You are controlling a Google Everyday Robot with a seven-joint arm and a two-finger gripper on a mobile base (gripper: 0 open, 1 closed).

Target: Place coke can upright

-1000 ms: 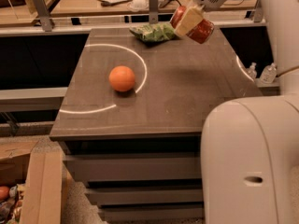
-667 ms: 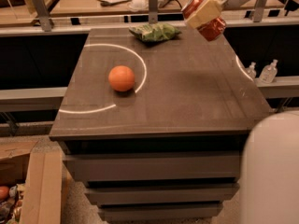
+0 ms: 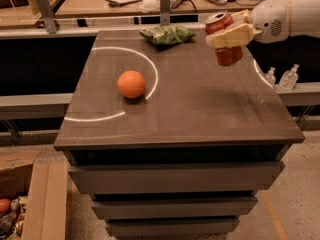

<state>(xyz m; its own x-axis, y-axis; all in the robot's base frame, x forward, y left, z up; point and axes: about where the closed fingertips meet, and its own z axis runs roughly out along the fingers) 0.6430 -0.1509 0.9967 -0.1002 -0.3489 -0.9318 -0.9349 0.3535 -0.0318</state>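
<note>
The red coke can (image 3: 223,39) with a silver top is held nearly upright in the air above the right rear part of the dark table (image 3: 200,104). My gripper (image 3: 227,34) comes in from the right and is shut on the can; one cream finger (image 3: 232,35) crosses the can's front. The white arm (image 3: 282,16) stretches off to the upper right.
An orange ball (image 3: 131,84) sits left of centre on the table, inside a white circle line. A green snack bag (image 3: 166,34) lies at the rear edge. Two small clear bottles (image 3: 282,76) stand beyond the table's right side. Drawers are below the tabletop.
The arm has drawn back to the right, out of the foreground. The can has turned from tilted to nearly upright and now hangs over the table's right rear.
</note>
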